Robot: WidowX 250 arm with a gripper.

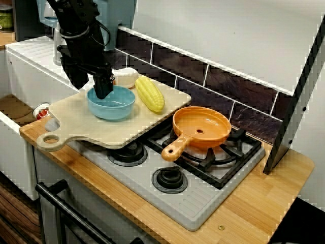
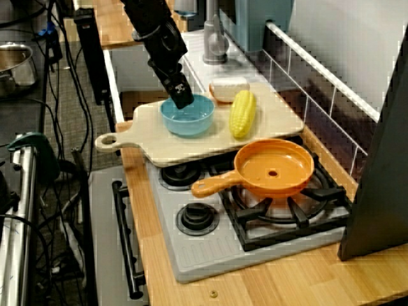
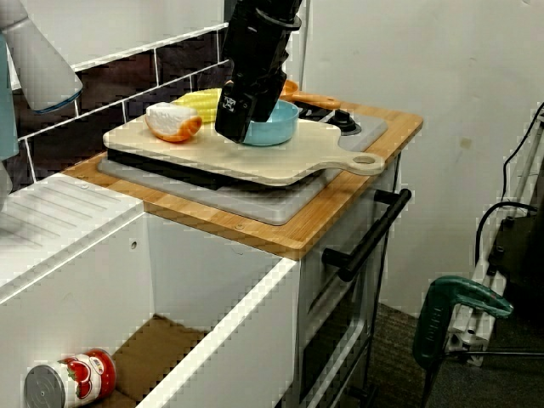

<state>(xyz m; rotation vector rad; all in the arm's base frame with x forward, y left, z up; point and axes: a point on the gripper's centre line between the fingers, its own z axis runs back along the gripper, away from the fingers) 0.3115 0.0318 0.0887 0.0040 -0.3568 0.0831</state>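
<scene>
A light blue bowl (image 1: 116, 107) (image 2: 191, 118) (image 3: 277, 129) stands upright on a pale wooden cutting board (image 1: 91, 131) (image 2: 185, 150) (image 3: 280, 163) that lies over the left burners of the stove. My black gripper (image 1: 103, 91) (image 2: 182, 99) (image 3: 233, 129) reaches down onto the bowl's rim on the sink side, its fingers spread apart over the rim. A yellow corn cob (image 1: 150, 94) (image 2: 243, 113) (image 3: 199, 104) lies on the board just beyond the bowl. A white and orange bread-like piece (image 1: 126, 76) (image 2: 228, 88) (image 3: 172, 122) sits at the board's back corner.
An orange pan (image 1: 201, 127) (image 2: 274, 167) rests on the right burner grate, handle toward the front. The grey stove (image 1: 203, 195) sits in a wooden counter. A tomato can (image 3: 72, 382) lies in an open drawer to the left, and a faucet (image 2: 215, 38) stands behind it.
</scene>
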